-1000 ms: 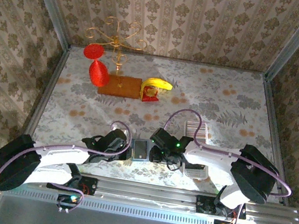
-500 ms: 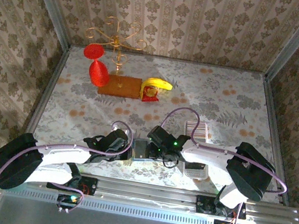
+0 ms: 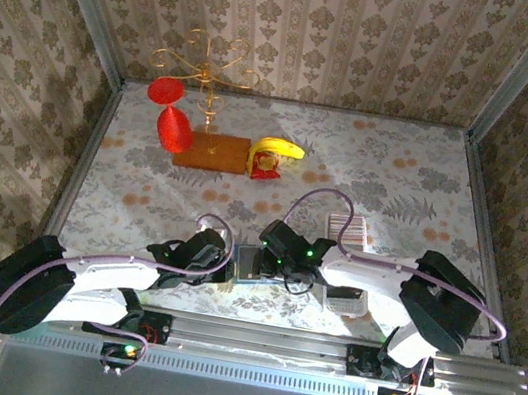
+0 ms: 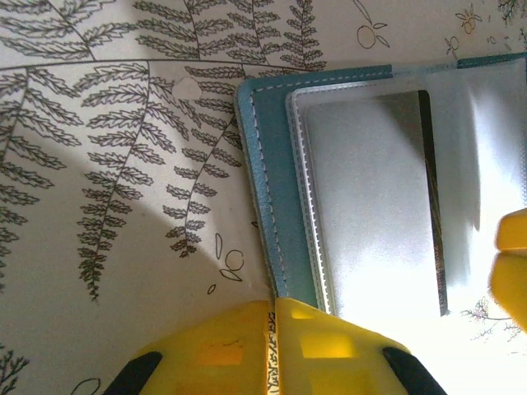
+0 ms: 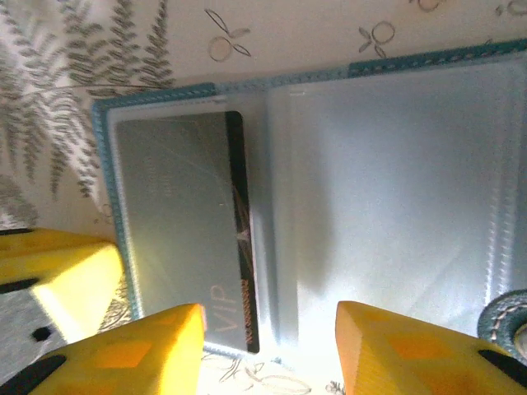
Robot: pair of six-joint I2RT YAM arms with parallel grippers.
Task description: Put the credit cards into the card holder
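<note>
Far left on the counter point(image 3: 409, 181), a gold wire stand point(image 3: 205, 64) is seen rising from a wooden base point(image 3: 213, 152). A banana point(image 3: 281, 147) is set just beside that base, to its right.

Nearer the front, the left end effector point(image 3: 214, 252) is placed at the left edge of the card holder point(image 3: 248, 262). The holder is laid open on the counter between the two arms. From the left wrist, the yellow fingers point(image 4: 214, 350) are seen pressed together. The holder's teal cover edge runs straight into the seam between them. It appears to be pinched there, though the contact itself is hidden under the pads. Clear plastic sleeves are spread across the open holder.

From the right wrist, one card point(image 5: 177, 214) with a dark stripe and the letters VIP is seen lodged in the left sleeve. The right end effector point(image 5: 270, 317) is held over the holder's near edge, its jaws partly apart with nothing between them. A rounded snap tab point(image 5: 515, 331) is glimpsed at the lower right corner.

Further right in the overhead view, a white tray point(image 3: 359, 236) is partly covered by the right arm. What looks to be a row of credit cards point(image 3: 338, 222) is stood at its far end.
</note>
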